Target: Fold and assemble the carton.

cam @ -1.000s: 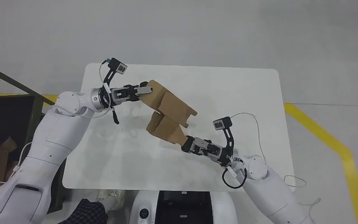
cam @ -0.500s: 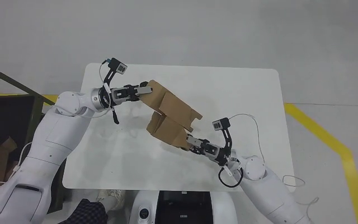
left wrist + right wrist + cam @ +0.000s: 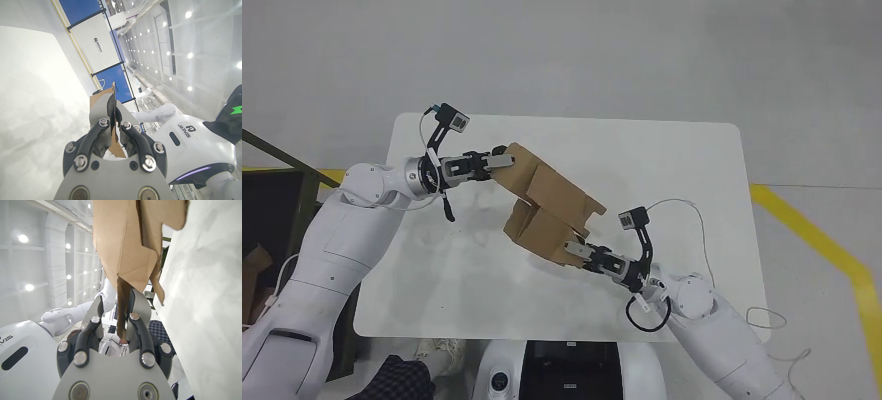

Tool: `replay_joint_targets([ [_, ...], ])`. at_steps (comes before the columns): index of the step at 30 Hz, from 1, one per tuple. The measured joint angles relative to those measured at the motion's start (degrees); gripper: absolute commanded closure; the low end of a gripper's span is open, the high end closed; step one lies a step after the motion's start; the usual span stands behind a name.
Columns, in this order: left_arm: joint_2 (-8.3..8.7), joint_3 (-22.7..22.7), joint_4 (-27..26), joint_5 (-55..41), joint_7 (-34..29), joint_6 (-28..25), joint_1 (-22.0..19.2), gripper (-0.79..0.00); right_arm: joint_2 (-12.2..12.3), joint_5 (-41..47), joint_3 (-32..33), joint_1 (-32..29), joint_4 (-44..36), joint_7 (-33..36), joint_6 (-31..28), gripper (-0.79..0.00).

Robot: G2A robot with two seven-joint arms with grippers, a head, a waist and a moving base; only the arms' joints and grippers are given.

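Jaws of the left gripper are clamped tight on one edge of the brown cardboard carton, which sits half-formed over the middle of the white tabletop. Those of the right gripper stand part open around a loose flap, with one finger touching it. Passing the carton from left to right seems to be the step in hand. Next, the right should probably close on the flap and hold the carton while the left lets go.

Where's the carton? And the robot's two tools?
carton (image 3: 542, 185), top view, on its brown upper panel.
left tool (image 3: 112, 106), left wrist view, midway between fingertips pinching a carton edge.
right tool (image 3: 117, 303), right wrist view, midway between fingertips, a flap between them.
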Motion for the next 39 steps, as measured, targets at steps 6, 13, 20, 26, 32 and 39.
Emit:
replay_joint_targets([
  [6,0.0,0.0,0.0,0.0,0.0,0.0,0.0,0.0,0.0,-1.6,0.4,-0.7,-0.8,-1.1,0.4,0.0],
  [13,0.0,0.0,0.0,0.0,0.0,0.0,0.0,-0.785,0.4,-2.5,1.9,-1.5,-2.6,-0.9,0.8,0.0],
  [20,0.0,0.0,0.0,0.0,0.0,0.0,0.0,-0.785,1.0,-2.8,4.3,-2.7,-4.3,0.1,1.3,0.0],
  [26,0.0,0.0,0.0,0.0,0.0,0.0,0.0,-0.785,1.7,-2.0,7.0,-4.0,-5.9,2.5,1.2,0.0],
  [32,0.0,0.0,0.0,0.0,0.0,0.0,0.0,-0.785,2.9,-0.5,10.9,-4.0,-7.5,9.4,2.9,0.0],
  [39,0.0,0.0,0.0,0.0,0.0,0.0,0.0,-0.785,4.2,2.1,14.4,-2.2,-8.9,21.9,8.1,0.0],
])
